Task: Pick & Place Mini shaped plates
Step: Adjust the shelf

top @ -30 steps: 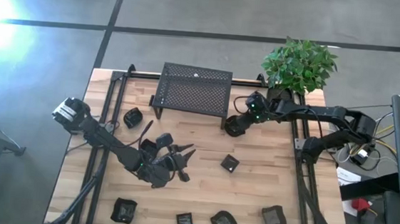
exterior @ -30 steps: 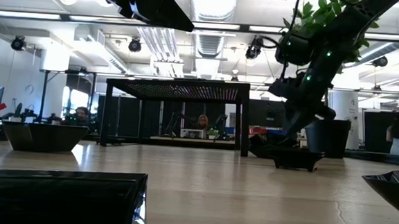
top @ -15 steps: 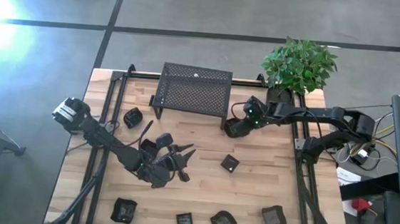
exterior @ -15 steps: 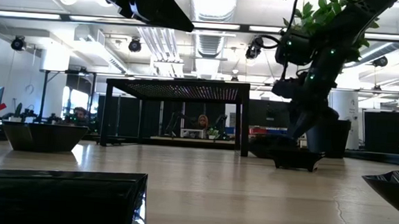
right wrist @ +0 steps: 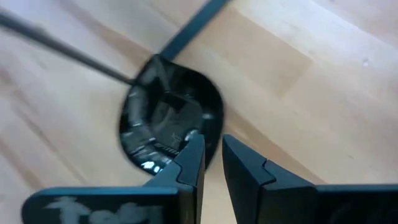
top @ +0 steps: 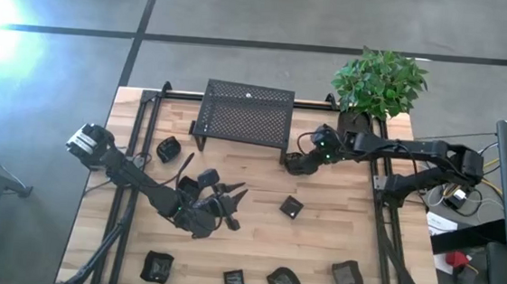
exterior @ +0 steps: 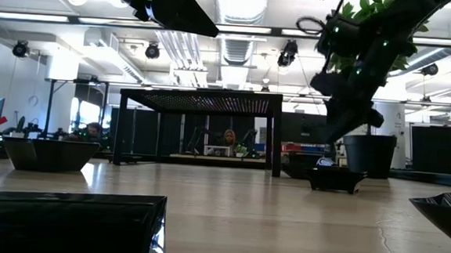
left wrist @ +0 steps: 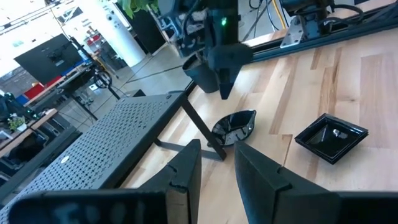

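Note:
Several mini shaped plates, tiny glossy black dishes, lie scattered on the wooden table [top: 337,230]. One leaf-like plate [left wrist: 235,126] rests flat by the right front leg of the black mesh stand [top: 245,112]. My right gripper [right wrist: 212,144] hovers just above this plate [right wrist: 168,118], pointing steeply down, fingers a narrow gap apart and nothing between them. My left gripper [left wrist: 217,149] waits above the table's middle left [top: 233,206], pointing almost level at that spot, narrowly open and empty. A square plate [left wrist: 329,135] lies nearer the middle.
More plates lie along the near edge [top: 157,266] [top: 233,280] [top: 283,281] [top: 346,275], and one lies left of the stand [top: 168,149]. A potted plant [top: 378,84] stands at the far right corner. Bare wood lies between the stand and the near plates.
My right gripper has risen from the leaf-like plate by the stand's leg and drawn slightly toward the table's near edge. The plate stays flat on the table.

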### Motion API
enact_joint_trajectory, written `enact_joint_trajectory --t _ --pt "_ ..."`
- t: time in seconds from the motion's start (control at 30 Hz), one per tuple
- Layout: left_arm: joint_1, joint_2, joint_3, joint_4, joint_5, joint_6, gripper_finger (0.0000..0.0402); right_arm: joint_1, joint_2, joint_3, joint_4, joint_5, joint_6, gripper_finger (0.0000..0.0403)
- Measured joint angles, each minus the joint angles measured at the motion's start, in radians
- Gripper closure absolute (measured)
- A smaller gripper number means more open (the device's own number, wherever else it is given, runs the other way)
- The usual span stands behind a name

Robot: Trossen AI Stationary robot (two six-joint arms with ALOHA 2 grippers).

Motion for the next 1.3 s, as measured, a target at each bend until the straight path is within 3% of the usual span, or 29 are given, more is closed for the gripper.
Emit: enact_joint_trajectory --t 0.23,0.5,1.0,1.3 --pt "0.000 0.000 0.000 0.000 -0.080 0.002 0.0309 0.139 -0.060 0.000 0.057 0.073 0.003 0.0349" --pt "0.000 -0.013 0.000 -0.001 -0.089 0.002 0.0309 0.275 -0.043 0.001 0.297 0.075 -0.100 0.0349" --pt "-0.001 -0.082 -0.001 -0.062 -0.097 -0.001 0.0309 0.247 0.081 0.002 0.436 0.106 -0.260 0.0349" --pt "-0.001 -0.083 -0.001 -0.068 -0.098 -0.002 0.0309 0.241 0.092 0.002 0.446 0.277 -0.298 0.0349"
